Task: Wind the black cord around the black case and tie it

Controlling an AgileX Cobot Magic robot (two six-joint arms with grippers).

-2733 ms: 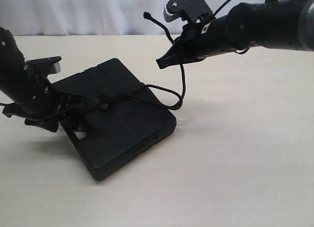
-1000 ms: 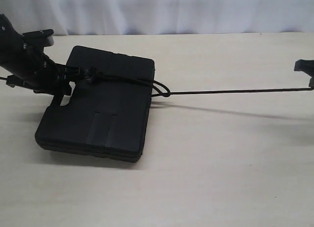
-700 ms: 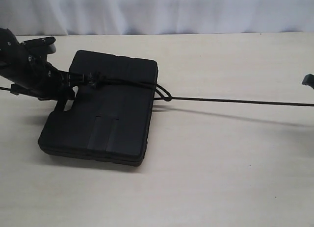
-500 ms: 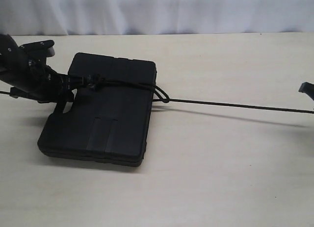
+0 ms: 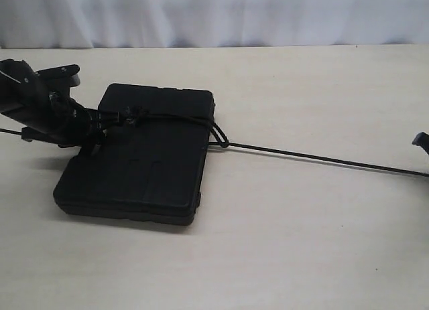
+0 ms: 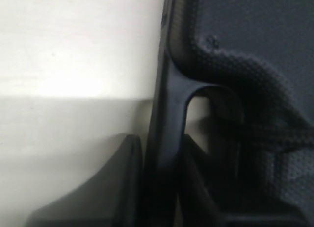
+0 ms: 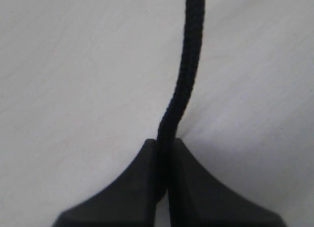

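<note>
A: Where is the flat rectangular matte black plastic case (image 5: 144, 159) sitting?

B: It is lying flat on the pale desk (image 5: 281, 256), near the left edge. The left gripper (image 6: 162, 188) is pinching the bar of its handle slot, with 1 finger on each side.

A: And the long thin black braided cord (image 5: 322, 157)?

B: It is crossing the lid from a knot (image 5: 132, 114) beside the handle and dropping over the case's right side through a small loop (image 5: 219, 139). From there it is stretching taut toward the desk's right edge. There the right gripper (image 7: 164, 151) is squeezing it, its 2 fingers closed and the cord coming straight out between them.

A: Which relation is mattering for the next pull?

B: I am judging that the cord is running almost straight from jaws to case (drifting slightly toward the near-right corner). So the right arm is doing the tightening, while the left arm, low and reaching in from the left edge, is anchoring the case.
</note>
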